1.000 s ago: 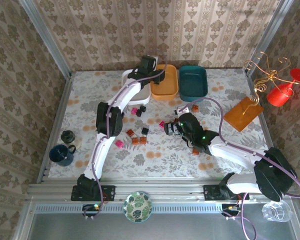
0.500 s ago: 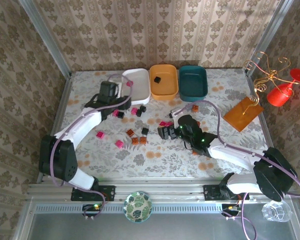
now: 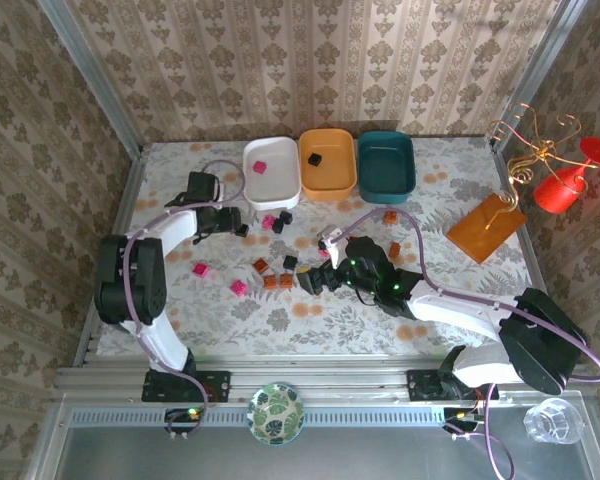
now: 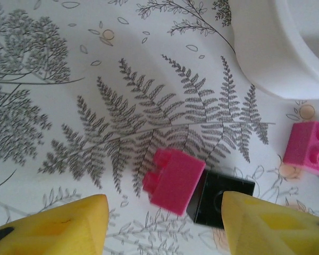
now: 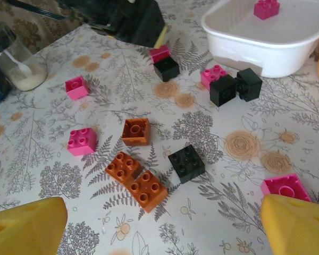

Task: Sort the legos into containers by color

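Landmark: the white tray (image 3: 252,186), at the far side of the worktop (image 3: 180,300).
White tray holds: one magenta brick (image 3: 260,166), toward its far left.
Orange-yellow tray (image 3: 332,182): just beside the white tray's right side, with a lone black brick (image 3: 316,158) in it.
Dark teal tray (image 3: 386,172): further right of the white tray, beyond the orange-yellow one.
Left gripper (image 4: 165,223): low over the worktop, just off the white tray's near-left corner. Its fingers (image 4: 58,226) are spread apart and clamp nothing.
Between the left fingers: a pink lego (image 4: 173,180) and a black lego (image 4: 220,197), touching each other, near the white tray's near wall.
Right gripper (image 5: 165,228): well in front of the white tray, toward its right. Its fingers (image 5: 26,223) are wide apart and hold nothing.
Black pair (image 5: 235,86): two bricks side by side just in front of the white tray, with a pink brick (image 5: 212,75) touching them.
Orange-brown bricks (image 5: 138,178): a cluster further in front of the white tray, with a single black brick (image 5: 186,160) beside it.
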Robot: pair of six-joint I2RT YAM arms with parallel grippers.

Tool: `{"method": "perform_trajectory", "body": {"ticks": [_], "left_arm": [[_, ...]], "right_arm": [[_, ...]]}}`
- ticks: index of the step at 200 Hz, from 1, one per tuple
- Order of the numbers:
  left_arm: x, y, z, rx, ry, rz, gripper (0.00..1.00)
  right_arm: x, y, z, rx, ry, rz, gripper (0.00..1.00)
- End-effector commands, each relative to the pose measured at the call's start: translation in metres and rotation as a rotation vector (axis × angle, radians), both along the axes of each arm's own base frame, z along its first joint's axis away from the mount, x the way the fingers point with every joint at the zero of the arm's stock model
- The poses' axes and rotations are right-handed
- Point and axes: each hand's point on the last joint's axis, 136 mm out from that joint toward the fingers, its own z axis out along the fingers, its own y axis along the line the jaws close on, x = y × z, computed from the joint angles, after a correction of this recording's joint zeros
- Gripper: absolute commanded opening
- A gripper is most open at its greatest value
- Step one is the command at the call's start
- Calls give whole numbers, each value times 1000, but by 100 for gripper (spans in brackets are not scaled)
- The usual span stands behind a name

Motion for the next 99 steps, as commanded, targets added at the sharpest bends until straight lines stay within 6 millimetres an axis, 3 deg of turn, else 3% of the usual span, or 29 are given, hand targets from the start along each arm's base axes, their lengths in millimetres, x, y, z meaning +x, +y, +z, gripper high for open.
{"method": "perform_trajectory", "body": {"ticks": [1,48,99], "left_arm": [[7,-6,-2,-16,28,-39,58],[15,0,-13,-3,61,-31,51],[16,2,-22,-32,95,-29,51]], "right_arm": [[-6,6,3,11,-27,38,95],[-5,4,1,-4,-30,25,95],[-1,2,-2,-22,-22,3,95]]}}
